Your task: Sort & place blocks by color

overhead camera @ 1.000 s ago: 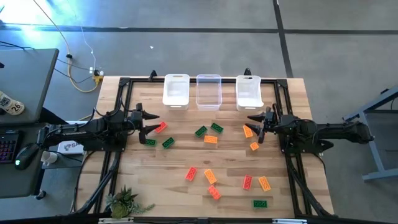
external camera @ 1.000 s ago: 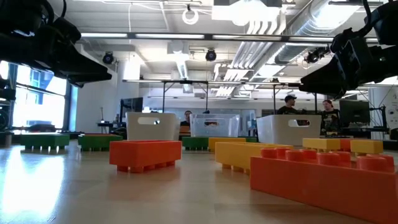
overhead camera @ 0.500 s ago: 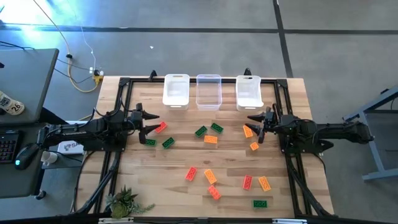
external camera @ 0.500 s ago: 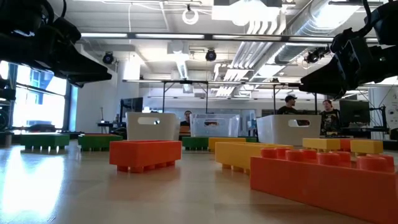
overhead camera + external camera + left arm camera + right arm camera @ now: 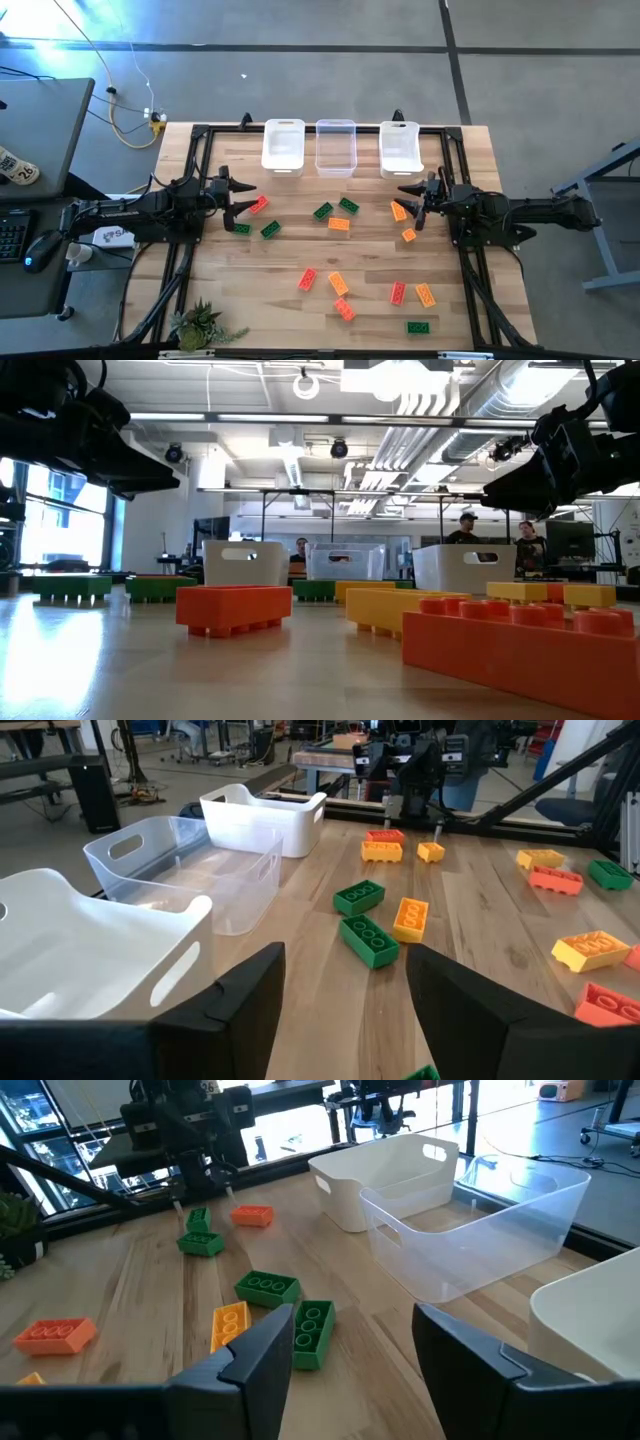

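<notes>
Nothing has shifted over the last second: both arms and every brick sit where they were, so sorting looks not yet begun and all three bins [image 5: 335,147] at the tabletop's far edge appear empty. The left gripper [image 5: 241,198] hovers near the left edge, fingers half open and holding nothing, just beside a red brick [image 5: 258,205] and a green brick [image 5: 241,228]. The right gripper [image 5: 414,200] waits near the right edge, equally parted and empty, close to an orange brick [image 5: 399,210]. The remaining blocks [image 5: 339,283] lie scattered from the middle towards the near edge. The wooden tabletop [image 5: 300,250] is pale planking within a black frame; beyond it the low view shows an open workshop with ducts, ceiling lights and two people [image 5: 465,528] standing far off
</notes>
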